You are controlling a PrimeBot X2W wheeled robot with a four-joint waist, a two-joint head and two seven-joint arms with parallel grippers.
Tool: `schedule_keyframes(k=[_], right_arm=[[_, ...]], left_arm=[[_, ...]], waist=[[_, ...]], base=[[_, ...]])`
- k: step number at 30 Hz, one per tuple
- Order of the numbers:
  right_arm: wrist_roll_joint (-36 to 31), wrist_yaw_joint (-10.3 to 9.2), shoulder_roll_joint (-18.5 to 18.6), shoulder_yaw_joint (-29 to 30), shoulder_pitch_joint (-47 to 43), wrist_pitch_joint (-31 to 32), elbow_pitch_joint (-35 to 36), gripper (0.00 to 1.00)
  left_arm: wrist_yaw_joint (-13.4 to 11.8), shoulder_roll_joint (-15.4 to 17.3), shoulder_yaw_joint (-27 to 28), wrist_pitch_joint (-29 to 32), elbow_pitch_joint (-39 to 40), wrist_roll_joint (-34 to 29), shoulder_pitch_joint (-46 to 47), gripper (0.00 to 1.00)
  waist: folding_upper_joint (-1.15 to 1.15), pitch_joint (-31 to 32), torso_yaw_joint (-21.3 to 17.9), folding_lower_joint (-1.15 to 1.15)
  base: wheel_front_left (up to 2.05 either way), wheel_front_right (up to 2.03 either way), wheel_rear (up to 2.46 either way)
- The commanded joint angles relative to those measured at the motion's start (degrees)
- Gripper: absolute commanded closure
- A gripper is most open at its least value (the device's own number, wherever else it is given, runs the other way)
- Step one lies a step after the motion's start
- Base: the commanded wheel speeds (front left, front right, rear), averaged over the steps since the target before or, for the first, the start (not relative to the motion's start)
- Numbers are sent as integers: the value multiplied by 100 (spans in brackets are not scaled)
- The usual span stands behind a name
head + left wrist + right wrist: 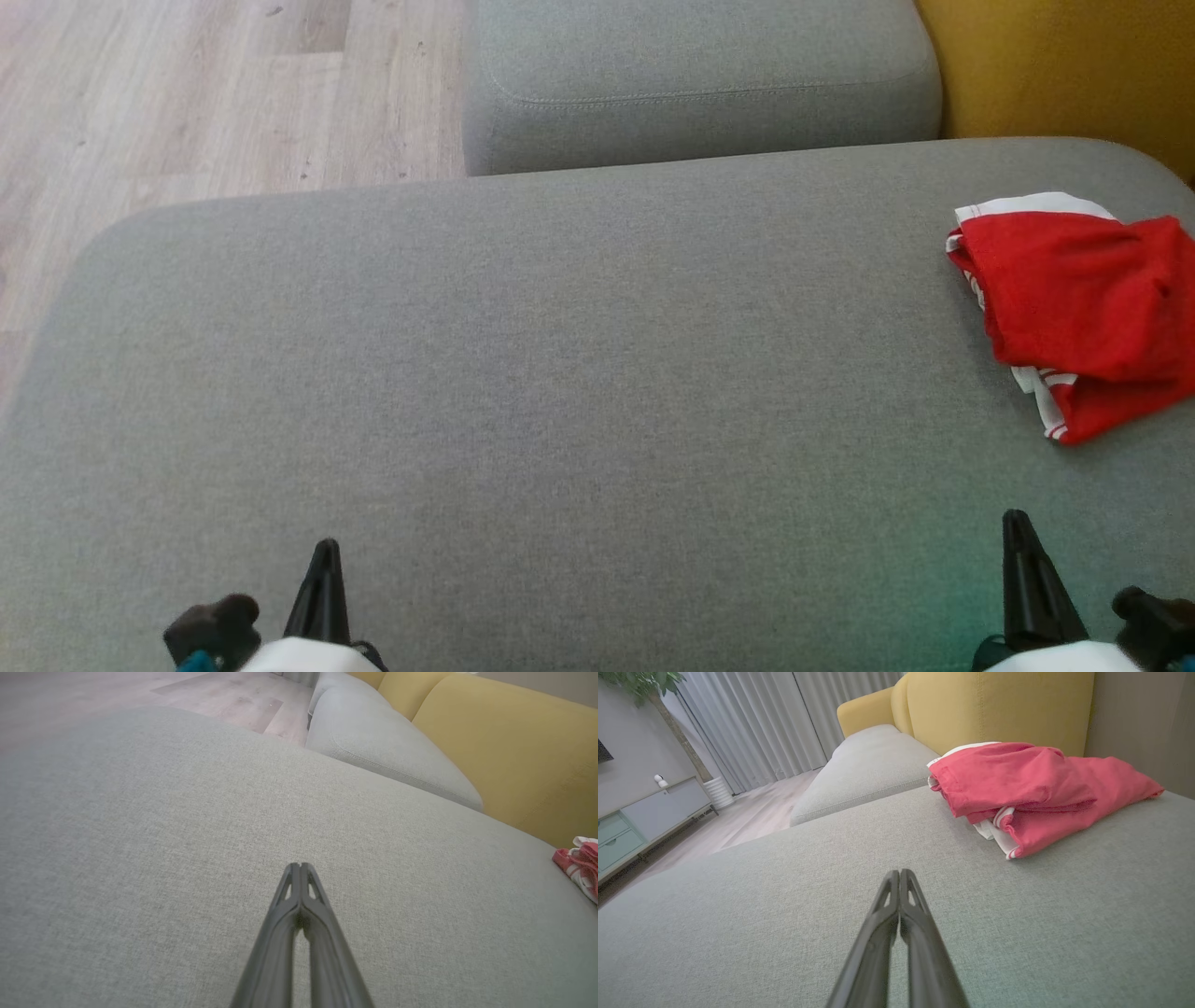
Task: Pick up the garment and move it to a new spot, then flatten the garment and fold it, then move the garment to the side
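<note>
Here the red garment, trimmed in white, lies roughly folded in a layered bundle at the far right of the broad grey seat cushion, close to the yellow backrest, and free of both claws. The left claw sits at the near left of the head view, its two dark fingers pressed together to a single point over bare grey fabric, well apart from the garment. The right claw sits at the near right, fingers likewise pressed together and holding nothing, nearer the garment yet apart from it. A second grey cushion adjoins on the far side, next to the pale wooden floor.
</note>
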State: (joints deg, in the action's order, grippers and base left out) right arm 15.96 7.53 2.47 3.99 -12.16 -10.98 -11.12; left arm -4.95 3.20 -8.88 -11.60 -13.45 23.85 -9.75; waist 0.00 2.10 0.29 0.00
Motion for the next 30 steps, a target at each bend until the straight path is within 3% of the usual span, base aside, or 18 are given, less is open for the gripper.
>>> schedule_keyframes(k=[1,30], right_arm=[[231,-1,56,-11,296,43,151,100],[2389,-2,95,4,730,481,29,100]], left_arm=[[47,38,93,47,134,201,300,100],[389,57,452,506,86,2138,664,100]], waist=[[0,-4,0,0],[0,-68,-9,0]], base=[[0,0,0],[0,0,0]])
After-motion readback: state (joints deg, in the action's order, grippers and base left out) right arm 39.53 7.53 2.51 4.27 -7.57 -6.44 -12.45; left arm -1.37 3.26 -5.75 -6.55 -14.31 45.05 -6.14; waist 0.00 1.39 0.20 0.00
